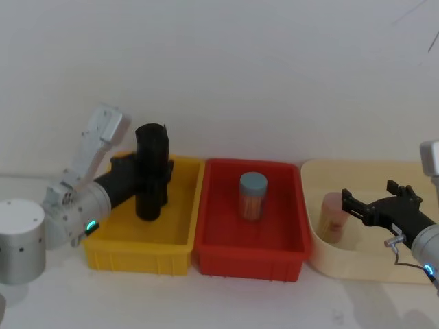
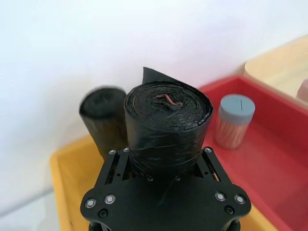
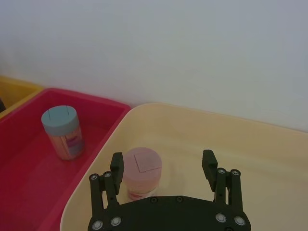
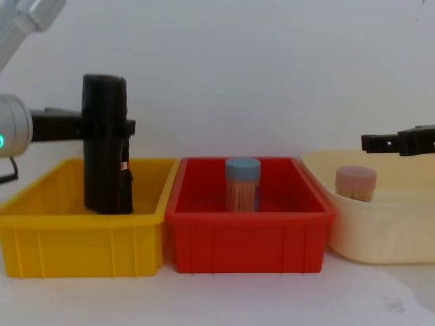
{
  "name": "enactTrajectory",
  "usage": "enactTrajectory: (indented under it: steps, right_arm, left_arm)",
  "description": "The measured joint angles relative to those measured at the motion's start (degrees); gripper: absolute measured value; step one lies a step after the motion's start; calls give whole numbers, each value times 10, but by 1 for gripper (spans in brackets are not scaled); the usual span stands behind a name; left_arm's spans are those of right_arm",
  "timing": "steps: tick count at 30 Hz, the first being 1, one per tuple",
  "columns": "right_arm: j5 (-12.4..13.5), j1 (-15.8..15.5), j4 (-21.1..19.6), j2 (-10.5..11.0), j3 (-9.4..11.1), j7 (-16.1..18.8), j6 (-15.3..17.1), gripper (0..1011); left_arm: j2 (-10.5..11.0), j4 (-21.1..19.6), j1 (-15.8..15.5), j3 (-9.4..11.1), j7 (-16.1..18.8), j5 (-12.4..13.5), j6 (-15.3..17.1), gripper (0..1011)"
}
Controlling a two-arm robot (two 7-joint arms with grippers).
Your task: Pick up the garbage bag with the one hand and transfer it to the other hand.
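One: Where was the garbage bag [image 1: 151,161]?

Two: Clamped in the left hand [image 2: 162,156], the green-lit one, whose fingers [image 2: 118,162] gripped it round the middle. It stood over the yellow bin [image 1: 137,259], just in front of a second black roll [image 2: 98,120]. Whether its foot was clear of the bin floor, I could not tell.

One: And its axis?

Two: The long axis was upright, near enough vertical in the chest view. The coiled end faced up, with a loose flap of plastic sticking up behind it.

One: So the step in hand was the lift and carry toward the handover?

Two: That was my reading. To do it well, I judged the left hand should raise the roll straight up, so it did not drag its neighbour. Then it should carry the roll across above the red bin [image 1: 247,264] and its blue-lidded jar [image 1: 252,195], holding it upright with the top part bare for the other grip.

One: The right hand [image 3: 162,159]?

Two: Spread wide and empty, blue-lit, hovering over the cream tub [image 1: 357,269] above a pink-lidded jar [image 1: 334,216], well apart from the bag. It would have to come toward the middle. All three containers sat side by side on the white desk [image 1: 240,301].
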Motion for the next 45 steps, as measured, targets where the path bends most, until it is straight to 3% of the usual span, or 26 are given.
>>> enactTrajectory:
  steps: [10,18,32,45]
  right_arm:
    - [0,0,0,0,0,0,0,1004]
    - [0,0,0,0,0,0,0,1004]
    - [0,0,0,0,0,0,0,1004]
    - [0,0,0,0,0,0,0,1004]
  left_arm:
    - [-7,-6,-38,-4,-14,-4,3,471]
    - [-20,11,-72,8,-40,-16,0,471]
    - [-69,91,-139,48,-103,-44,-17,471]
    - [-99,147,-176,72,-136,-58,-30,471]
